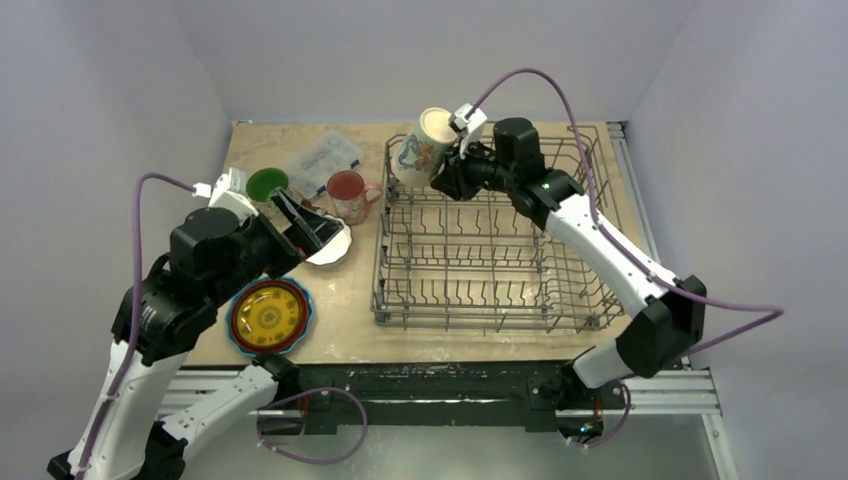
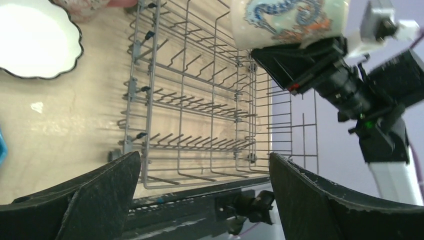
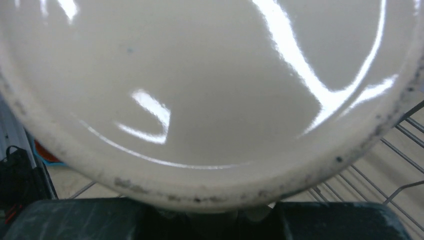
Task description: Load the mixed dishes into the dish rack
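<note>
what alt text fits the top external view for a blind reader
The right gripper holds a cream mug over the far left corner of the dish rack. The left gripper stands open by a white scalloped bowl, with a pink mug and a yellow-patterned plate nearby.

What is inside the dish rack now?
Only bare tines show in the dish rack; no dish sits in it. The right claw holds a cream mug over its far left corner. The right arm covers part of the far side.

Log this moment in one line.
left end effector open near scalloped bowl | right end effector holds cream mug at dish rack corner
</note>
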`<action>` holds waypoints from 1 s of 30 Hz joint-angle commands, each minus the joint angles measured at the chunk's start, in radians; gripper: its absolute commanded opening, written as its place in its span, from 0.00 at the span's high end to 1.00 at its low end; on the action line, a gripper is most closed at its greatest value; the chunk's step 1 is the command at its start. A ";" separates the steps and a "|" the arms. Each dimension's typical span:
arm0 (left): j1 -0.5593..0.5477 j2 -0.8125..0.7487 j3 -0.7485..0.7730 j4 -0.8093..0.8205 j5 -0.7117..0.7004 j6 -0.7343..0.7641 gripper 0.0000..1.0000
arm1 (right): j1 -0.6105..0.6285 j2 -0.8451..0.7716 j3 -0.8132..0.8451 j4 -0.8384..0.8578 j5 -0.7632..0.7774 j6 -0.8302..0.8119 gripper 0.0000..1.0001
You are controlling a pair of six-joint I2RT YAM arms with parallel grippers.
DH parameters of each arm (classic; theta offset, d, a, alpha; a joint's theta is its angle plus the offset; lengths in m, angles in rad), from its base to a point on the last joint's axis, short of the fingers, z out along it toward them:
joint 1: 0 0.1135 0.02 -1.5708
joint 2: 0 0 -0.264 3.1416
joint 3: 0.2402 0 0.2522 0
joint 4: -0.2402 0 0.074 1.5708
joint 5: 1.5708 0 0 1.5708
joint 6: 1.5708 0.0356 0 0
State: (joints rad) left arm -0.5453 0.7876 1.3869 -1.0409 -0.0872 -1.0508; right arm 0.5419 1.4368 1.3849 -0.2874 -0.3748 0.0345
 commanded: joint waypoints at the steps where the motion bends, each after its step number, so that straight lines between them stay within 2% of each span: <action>1: 0.005 -0.057 -0.008 0.037 -0.015 0.234 0.00 | -0.006 0.089 0.191 0.060 0.019 -0.166 1.00; 9: 0.006 -0.022 0.004 0.016 0.220 0.401 0.00 | -0.019 0.304 0.359 -0.009 0.053 -0.334 1.00; 13: 0.008 0.035 0.103 -0.061 0.155 0.508 0.00 | -0.024 0.387 0.439 -0.097 0.083 -0.442 1.00; 18: 0.008 0.060 0.086 -0.071 0.164 0.607 0.00 | -0.046 0.444 0.464 -0.113 0.105 -0.503 1.00; 22: 0.008 0.098 0.129 -0.146 0.034 0.601 0.00 | -0.061 0.496 0.489 -0.121 0.107 -0.550 1.00; 24: 0.008 0.123 0.144 -0.172 0.013 0.598 0.00 | -0.063 0.533 0.528 -0.159 0.129 -0.586 1.00; 30: 0.009 0.134 0.157 -0.167 0.065 0.635 0.00 | -0.071 0.587 0.579 -0.142 0.123 -0.598 1.00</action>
State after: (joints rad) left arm -0.5434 0.9234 1.5146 -1.2064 -0.0341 -0.4717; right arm 0.4740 2.0575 1.8599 -0.5350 -0.2390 -0.5251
